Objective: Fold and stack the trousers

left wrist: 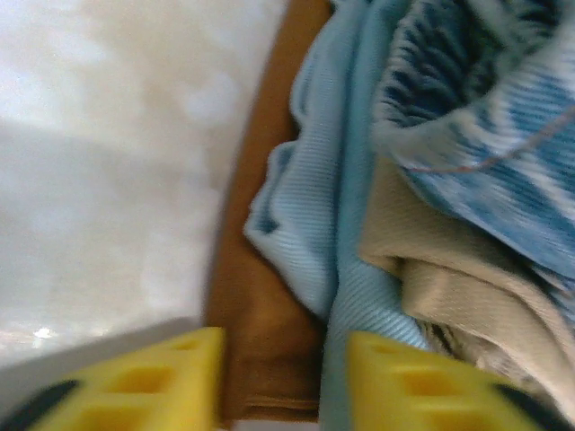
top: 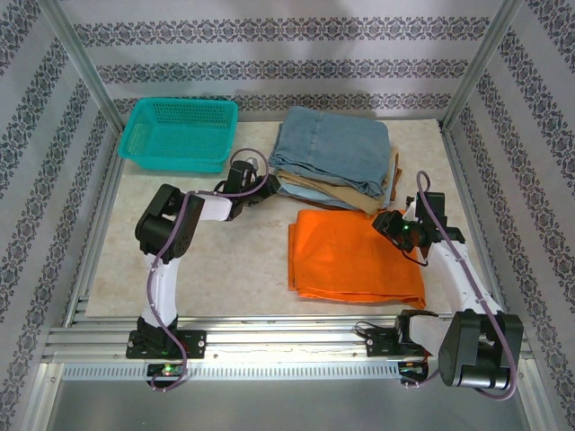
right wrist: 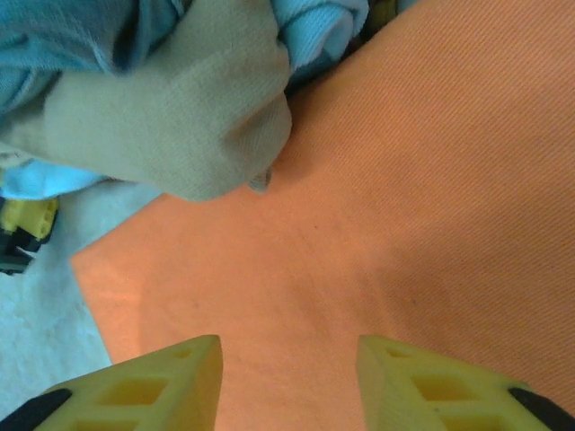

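yellow fingers (right wrist: 144, 386) of the right claw (right wrist: 287, 368) sit closest to the lens, spread wide with nothing pinched, hovering just over the orange trousers (right wrist: 431, 197). on the counter (top: 225, 269) that orange pair lies at about 4 o'clock from the middle, folded down to a flat, tidy rectangle. so the folding looks done, by my read. up at 1 o'clock sits the stack: denim pair (top: 332, 148) on top, tan pair (right wrist: 180, 117) and paler cloth underneath. the tan pair's loose edge bulges over the orange pair's far corner, and that's all the contact i can see. the orange pair is beside the stack, not on it. round at the stack's 9 o'clock side, the left claw (top: 259, 187) noses up to the layered edges. its fingers are apart too, a brown fold (left wrist: 260, 296) showing in the gap with no squeeze on it. teal basket (top: 175, 162) sits at 11 o'clock, well apart from the action. what's left, i'd say: get a hold on the orange pair, lift it, and lay it square on the denim.
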Available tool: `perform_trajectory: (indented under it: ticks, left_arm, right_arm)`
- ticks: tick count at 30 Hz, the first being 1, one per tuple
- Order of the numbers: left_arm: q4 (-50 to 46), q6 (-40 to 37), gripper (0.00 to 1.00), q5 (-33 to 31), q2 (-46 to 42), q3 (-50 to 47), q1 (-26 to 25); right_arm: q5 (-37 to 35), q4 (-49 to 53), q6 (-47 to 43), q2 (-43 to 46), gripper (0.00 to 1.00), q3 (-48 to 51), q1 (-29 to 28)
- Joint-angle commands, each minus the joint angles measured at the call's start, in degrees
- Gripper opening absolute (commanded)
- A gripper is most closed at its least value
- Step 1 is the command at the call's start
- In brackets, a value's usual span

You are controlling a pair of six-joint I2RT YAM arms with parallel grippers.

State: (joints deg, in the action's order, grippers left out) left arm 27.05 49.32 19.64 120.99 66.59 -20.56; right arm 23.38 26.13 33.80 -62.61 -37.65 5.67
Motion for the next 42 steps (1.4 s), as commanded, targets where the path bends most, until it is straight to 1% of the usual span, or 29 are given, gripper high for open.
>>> perform_trajectory:
  ticks: [1, 4, 6, 7, 9, 10, 12, 15, 17, 20, 21, 23, 25, 28, 30, 32, 34, 36, 37, 38, 39, 40, 41, 42]
  left_arm:
    - [-6.27, -2.38, 1.0, 1.8, -4.79, -2.74, 0.92]
    - [-14.37, -6.01, 1.0, 2.62, -11.54, -5.72, 0.82]
    - [-18.68, -7.27, 0.98, 4.24, -14.75, -7.94, -0.96]
    - [-20.57, -8.28, 0.96, 4.87, -16.21, -9.26, -2.75]
    - [-22.61, -9.29, 0.95, 5.92, -18.16, -11.9, -6.48]
    - [-21.76, -8.84, 0.95, 6.27, -18.71, -13.63, -7.87]
    - [-17.16, -6.77, 0.95, 8.26, -19.47, -17.76, -10.01]
    - [-12.11, -4.33, 0.95, 10.1, -20.07, -22.31, -11.84]
    - [-10.37, -3.82, 0.97, 10.56, -20.73, -24.24, -12.47]
    - [-8.93, -4.08, 0.97, 11.91, -21.76, -26.3, -12.59]
    - [-9.53, -5.04, 0.97, 12.31, -22.45, -26.8, -12.58]
    - [-13.19, -6.65, 0.96, 10.96, -24.42, -27.48, -12.58]
    - [-15.71, -7.91, 0.93, 9.83, -26.88, -28.83, -12.58]
    - [-20.31, -9.28, 0.88, 6.38, -29.96, -30.2, -12.52]
    - [-23.12, -10.23, 0.84, 3.92, -32.78, -31.1, -12.25]
    - [-26.52, -11.15, 0.78, 1.37, -35.54, -31.44, -11.61]
    - [-27.6, -12.18, 0.66, 0.66, -37.84, -31.9, -10.59]
    - [-25.58, -12.34, 0.58, 2.16, -38.83, -32.87, -9.85]
    - [-24.47, -12.03, 0.57, 2.69, -38.71, -33.01, -9.73]
    - [-23.61, -11.96, 0.59, 3.54, -38.11, -32.89, -9.59]
    - [-23.54, -12.18, 0.64, 4.03, -37.32, -32.16, -9.59]
    - [-23.99, -12.4, 0.72, 4.22, -36.29, -31.33, -9.64]
    - [-24.3, -12.72, 0.77, 4.34, -35.34, -30.58, -9.59]
    - [-24.32, -12.9, 0.79, 4.52, -34.32, -29.87, -9.62]
  right_arm:
    - [-3.5, 2.99, -1.69, 1.02, 0.5, 0.38, -0.57]
    - [-4.44, 2.51, -1.69, -0.32, 0.51, 1.2, -0.72]
    - [-4.44, 1.3, -1.46, -1.78, 0.46, 1.7, -2.4]
    - [-4.83, 0.5, -1.18, -2.64, 0.43, 1.7, -4.56]
    - [-7.07, -1.81, 0.7, -4.69, 0.38, 1.53, -11.48]
    - [-8.02, -3.14, 1.57, -5.96, 0.36, 1.36, -15.17]
    - [-11.1, -6.16, 3.84, -10.29, 0.31, 0.4, -23.78]
    - [-14.78, -7.92, 6.51, -18.7, 0.24, -2.43, -33.14]
    - [-14.61, -10.57, 8.5, -24.1, 0.2, -2.99, -37.29]
    - [-14.54, -13.5, 11.05, -28.39, 0.19, -3.59, -42.18]
    - [-14.2, -14.54, 12.03, -29.46, 0.19, -3.84, -43.6]
    - [-11.94, -17.1, 13.9, -31.23, 0.19, -4.46, -45.34]
    - [-11.43, -18.13, 15.58, -32.21, 0.18, -5.52, -46.59]
    - [-11.38, -18.51, 16.84, -30.76, 0.18, -6.02, -46.72]
    - [-12.47, -15.7, 16.31, -26.7, 0.19, -6.19, -46.13]
    - [-14.26, -11.46, 15.33, -21.12, 0.21, -6.29, -44.82]
    - [-15.02, -6.75, 14.11, -15.05, 0.28, -6.3, -42.37]
    - [-14.53, -2.22, 11.94, -8.45, 0.33, -5.97, -38.54]
    - [-13.92, -0.12, 10.8, -5.79, 0.35, -5.95, -36.2]
    - [-13.71, 2.2, 9.47, -2.78, 0.39, -5.86, -33.4]
    - [-14.7, 5.07, 7.99, 0.01, 0.45, -5.71, -30.46]
    - [-16.76, 8.39, 6.61, 2.32, 0.51, -5.56, -27.24]
    - [-19.46, 12.0, 5.85, 4.01, 0.57, -5.32, -24.29]
    - [-22.49, 14.85, 5.2, 5.6, 0.62, -4.47, -21.11]
